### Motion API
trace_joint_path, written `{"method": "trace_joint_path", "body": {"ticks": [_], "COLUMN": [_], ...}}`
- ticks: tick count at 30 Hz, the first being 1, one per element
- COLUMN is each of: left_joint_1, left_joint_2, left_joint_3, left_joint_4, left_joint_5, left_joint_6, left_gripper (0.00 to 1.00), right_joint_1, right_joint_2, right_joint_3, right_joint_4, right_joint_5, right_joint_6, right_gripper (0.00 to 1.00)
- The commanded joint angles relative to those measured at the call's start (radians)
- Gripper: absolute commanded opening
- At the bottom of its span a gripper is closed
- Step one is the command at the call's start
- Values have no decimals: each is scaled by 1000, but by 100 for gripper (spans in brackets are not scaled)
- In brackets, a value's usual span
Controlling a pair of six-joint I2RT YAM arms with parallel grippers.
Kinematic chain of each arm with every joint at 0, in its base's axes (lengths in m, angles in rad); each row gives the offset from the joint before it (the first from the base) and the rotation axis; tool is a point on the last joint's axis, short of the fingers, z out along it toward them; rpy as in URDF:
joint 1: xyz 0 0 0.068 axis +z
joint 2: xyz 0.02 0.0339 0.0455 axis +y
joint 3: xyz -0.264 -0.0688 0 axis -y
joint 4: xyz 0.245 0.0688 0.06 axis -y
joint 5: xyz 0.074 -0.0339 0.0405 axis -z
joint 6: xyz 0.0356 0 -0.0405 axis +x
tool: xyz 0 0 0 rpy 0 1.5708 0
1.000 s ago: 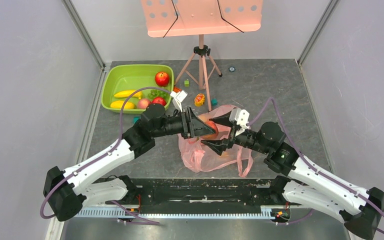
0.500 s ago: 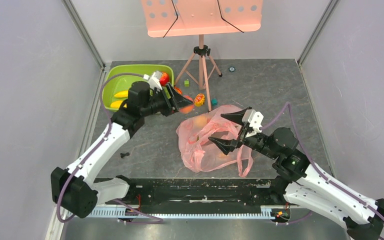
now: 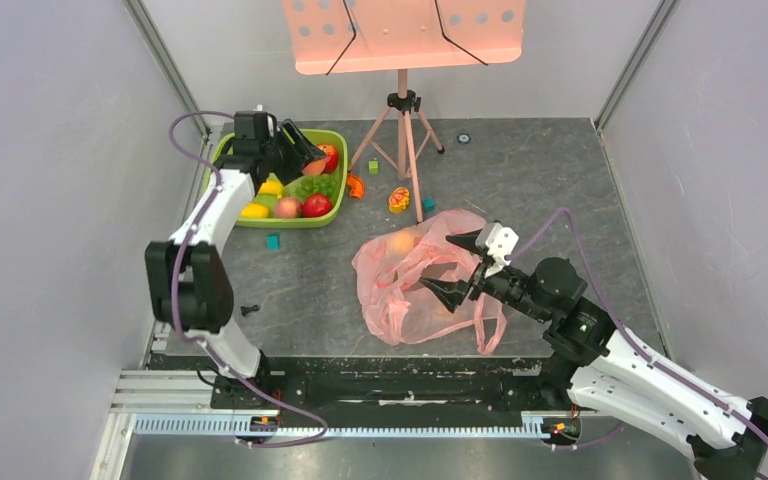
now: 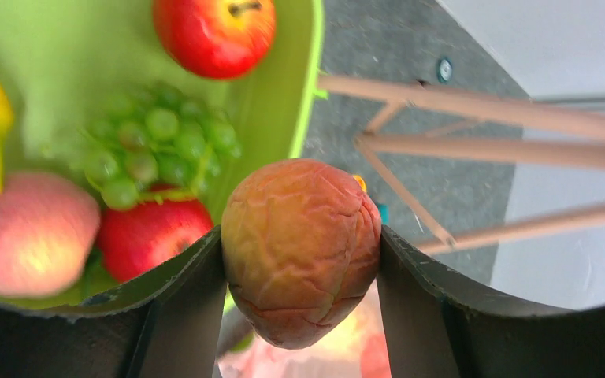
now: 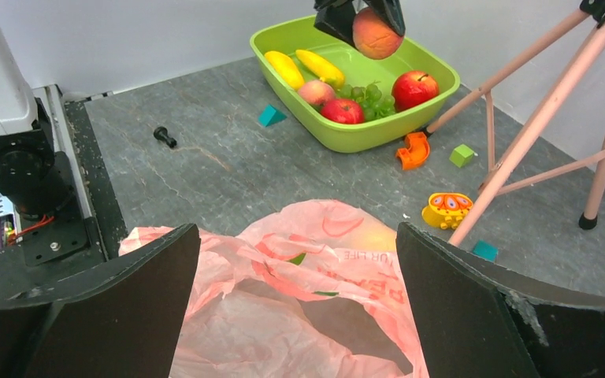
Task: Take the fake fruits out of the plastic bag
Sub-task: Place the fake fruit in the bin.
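Note:
My left gripper (image 3: pixel 307 160) is shut on a wrinkled orange-pink peach (image 4: pixel 299 248) and holds it above the lime-green basin (image 3: pixel 340 186); this also shows in the right wrist view (image 5: pixel 376 31). The basin holds red apples (image 4: pixel 214 31), a pink peach (image 4: pixel 24 236), yellow banana shapes (image 5: pixel 283 69) and green grapes (image 4: pixel 154 146). The pink plastic bag (image 3: pixel 410 300) lies crumpled mid-table, mouth open toward my right gripper (image 3: pixel 440 263). That gripper is open and empty high above the bag's mouth (image 5: pixel 315 315). A yellow-orange fruit (image 3: pixel 401 242) shows through the bag's far end.
A pink music stand tripod (image 3: pixel 403 130) stands behind the bag. Small toys lie around it: an orange piece (image 3: pixel 354 185), a yellow toy (image 3: pixel 398 199), a green cube (image 3: pixel 373 166), teal cubes (image 3: pixel 273 241). A small black part (image 3: pixel 250 309) lies left. Grey walls enclose the table.
My left arm carried the peach away from the bag and swung it back-left to above the basin. My right gripper drew back a little and stayed open high above the bag's mouth.

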Motion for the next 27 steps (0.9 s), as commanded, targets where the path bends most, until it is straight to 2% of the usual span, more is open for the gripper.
{"method": "trace_joint_path", "body": {"ticks": [1,10,22,27], "left_joint_1": [51,133,148,149], "left_joint_2": [161,404,578,626], "left_joint_3": [162,355,427,475], "left_joint_4": [-33,-30,17,12], "left_joint_5": [-9,-68,-91,-91], "left_joint_6": [55,59,56,66], "left_gripper": [45,43,44,50], "right_joint_1": [6,6,4,4], "right_joint_2": [2,48,99,115], "right_joint_3": [-20,-33,-40,-45], "right_joint_4": [-5,-26,-20,-14], "right_joint_5": [29,76,134,134], "right_joint_6": [-23,-68,-97,-102], "right_gripper": [98,98,98,98]}}
